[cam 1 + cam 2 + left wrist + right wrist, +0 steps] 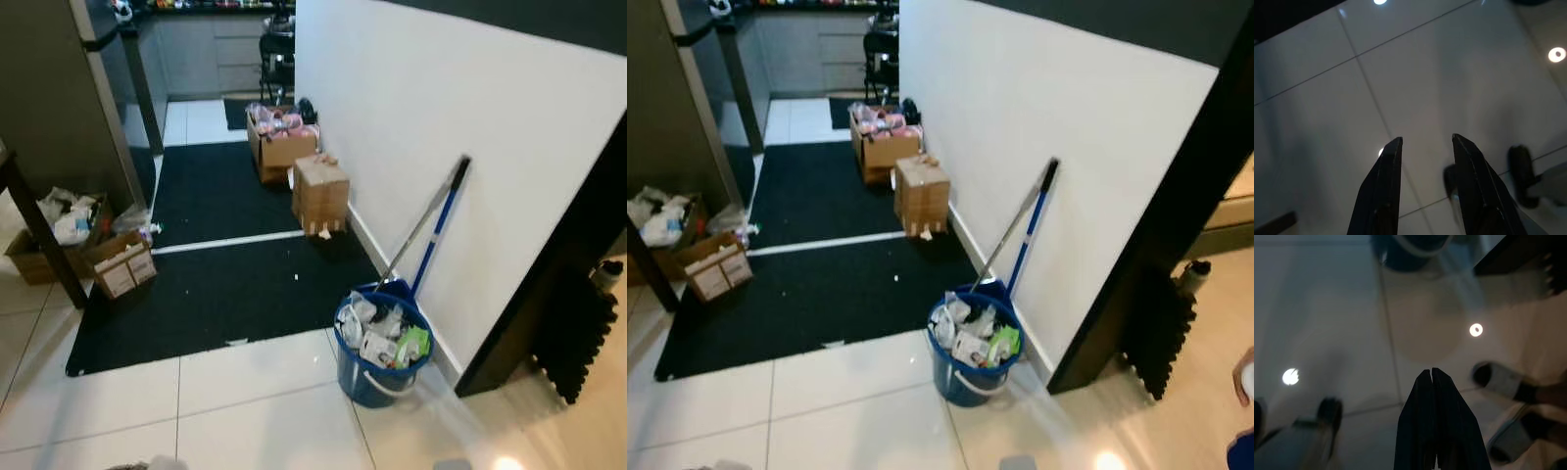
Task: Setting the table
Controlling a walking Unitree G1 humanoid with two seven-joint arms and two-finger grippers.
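No tableware or table setting is in sight. In the left wrist view my left gripper [1426,142] hangs above the pale tiled floor with its two black fingers apart and nothing between them. In the right wrist view my right gripper [1431,372] also hangs over the tiles, its fingers pressed together and empty.
A blue bucket [377,345] full of rubbish stands by the white wall, with a blue-handled mop [434,228] leaning there. Cardboard boxes [320,192] line a black mat [220,264]; more boxes [122,262] sit left beside a dark table leg [41,230]. A kitchen lies beyond.
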